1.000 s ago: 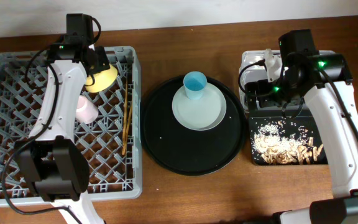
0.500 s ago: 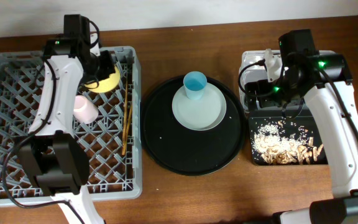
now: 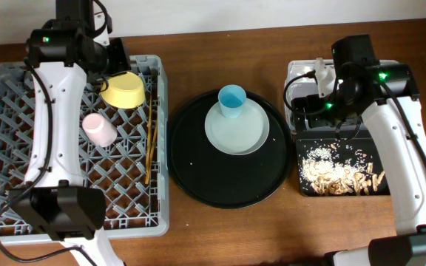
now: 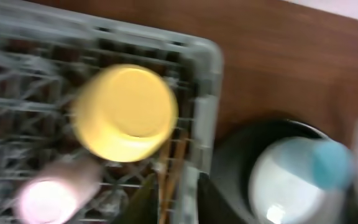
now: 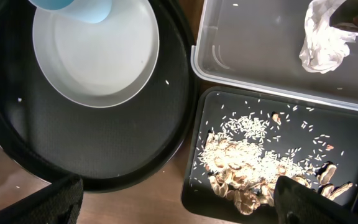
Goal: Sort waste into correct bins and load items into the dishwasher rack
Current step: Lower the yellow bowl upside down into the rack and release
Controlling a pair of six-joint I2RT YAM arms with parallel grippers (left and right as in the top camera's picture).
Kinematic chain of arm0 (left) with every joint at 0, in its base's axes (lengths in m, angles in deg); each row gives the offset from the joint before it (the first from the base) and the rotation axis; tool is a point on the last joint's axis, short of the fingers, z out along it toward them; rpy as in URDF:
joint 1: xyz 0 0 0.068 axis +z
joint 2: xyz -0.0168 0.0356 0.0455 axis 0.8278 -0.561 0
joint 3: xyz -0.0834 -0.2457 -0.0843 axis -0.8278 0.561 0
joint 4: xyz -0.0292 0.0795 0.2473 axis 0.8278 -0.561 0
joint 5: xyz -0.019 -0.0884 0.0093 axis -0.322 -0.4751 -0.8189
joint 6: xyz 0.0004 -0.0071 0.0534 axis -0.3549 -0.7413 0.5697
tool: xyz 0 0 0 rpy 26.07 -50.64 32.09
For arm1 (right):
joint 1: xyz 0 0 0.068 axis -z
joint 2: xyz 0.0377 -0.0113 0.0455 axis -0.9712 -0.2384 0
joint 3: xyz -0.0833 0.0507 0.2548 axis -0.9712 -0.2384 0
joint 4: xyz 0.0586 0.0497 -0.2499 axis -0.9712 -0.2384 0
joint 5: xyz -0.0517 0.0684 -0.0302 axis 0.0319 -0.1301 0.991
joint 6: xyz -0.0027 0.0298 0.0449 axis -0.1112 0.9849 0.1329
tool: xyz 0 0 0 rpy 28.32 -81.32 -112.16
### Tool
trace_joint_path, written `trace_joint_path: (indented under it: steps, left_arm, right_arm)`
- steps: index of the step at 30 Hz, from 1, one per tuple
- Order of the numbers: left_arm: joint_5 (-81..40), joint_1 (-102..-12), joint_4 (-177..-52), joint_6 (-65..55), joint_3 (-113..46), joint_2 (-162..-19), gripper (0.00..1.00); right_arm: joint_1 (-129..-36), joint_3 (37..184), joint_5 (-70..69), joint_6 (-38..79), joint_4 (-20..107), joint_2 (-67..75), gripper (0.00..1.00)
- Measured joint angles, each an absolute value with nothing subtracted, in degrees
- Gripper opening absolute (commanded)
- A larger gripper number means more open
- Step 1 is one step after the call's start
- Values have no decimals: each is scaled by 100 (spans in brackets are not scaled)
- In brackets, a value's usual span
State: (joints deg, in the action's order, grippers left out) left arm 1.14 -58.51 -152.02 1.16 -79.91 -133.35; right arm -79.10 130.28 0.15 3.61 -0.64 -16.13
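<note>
Left fingers (image 4: 219, 202) released yellow bowl (image 3: 122, 89) into rack (image 3: 163, 170), pulled back

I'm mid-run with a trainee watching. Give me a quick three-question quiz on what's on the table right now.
1. True or false: the light blue cup stands on the pale grey plate.
2. The crumpled napkin lies in: A) the clear tub B) the shallow black tray C) the round black tray.
3. Which two dishes lie in the dishwasher rack along with the chopsticks?

Key: 1 true; 2 A; 3 the yellow bowl and the pink cup.
</note>
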Motion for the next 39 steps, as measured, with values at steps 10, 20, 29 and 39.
trace_joint_path:
  steps: [10,20,29,39]
  left_arm:
    - [1065,-5936,-13871,159,-6681,-13335,27]
    - [1570,-5941,-13032,170,-5453,-13331,21]
    - [1810,-5993,-13370,172,-5462,-13300,29]
    - [127,-6655,-13394,168,-5940,-12275,39]
  right_arm:
    - [-7910,13028,15,363,-67,-1613,99]
    - [-7910,13028,15,361,-67,-1613,99]
    - [-7910,13028,15,365,-64,-1613,99]
    - [-7910,13028,15,358,-64,-1613,99]
